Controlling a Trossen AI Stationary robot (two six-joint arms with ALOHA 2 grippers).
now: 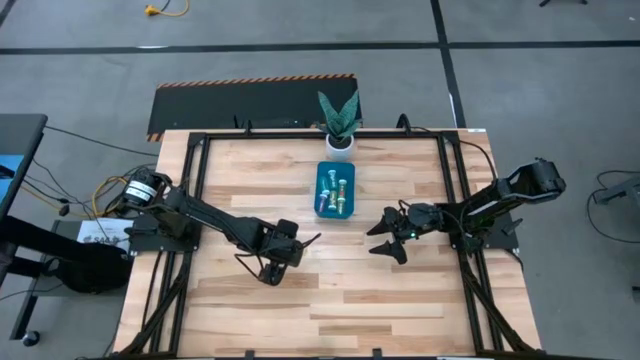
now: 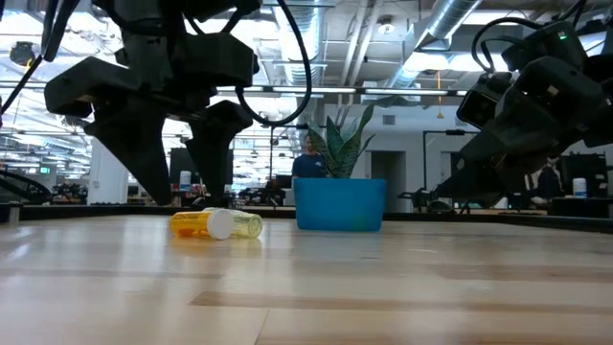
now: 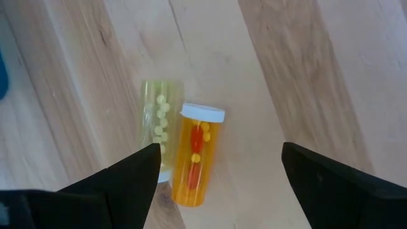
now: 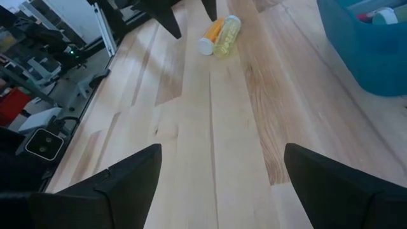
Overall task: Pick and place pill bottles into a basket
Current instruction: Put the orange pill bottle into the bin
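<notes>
Two pill bottles lie on their sides, side by side on the wooden table: an orange one point(image 3: 197, 159) with a white cap and a yellow one point(image 3: 159, 124). The low view shows them too, orange point(image 2: 194, 223) and yellow point(image 2: 246, 224). My left gripper point(image 3: 219, 172) hangs open just above them, pointing steeply down, one finger on either side of the orange one and touching neither. The teal basket point(image 1: 335, 172) stands toward the table's far side with several bottles in it. My right gripper point(image 1: 381, 238) waits open, right of the basket's near end.
A white pot with a green plant point(image 1: 339, 140) stands just behind the basket at the table's far edge. Black frame rails point(image 1: 200, 170) run along the table's sides. Bare wood lies between the two grippers and toward the near edge.
</notes>
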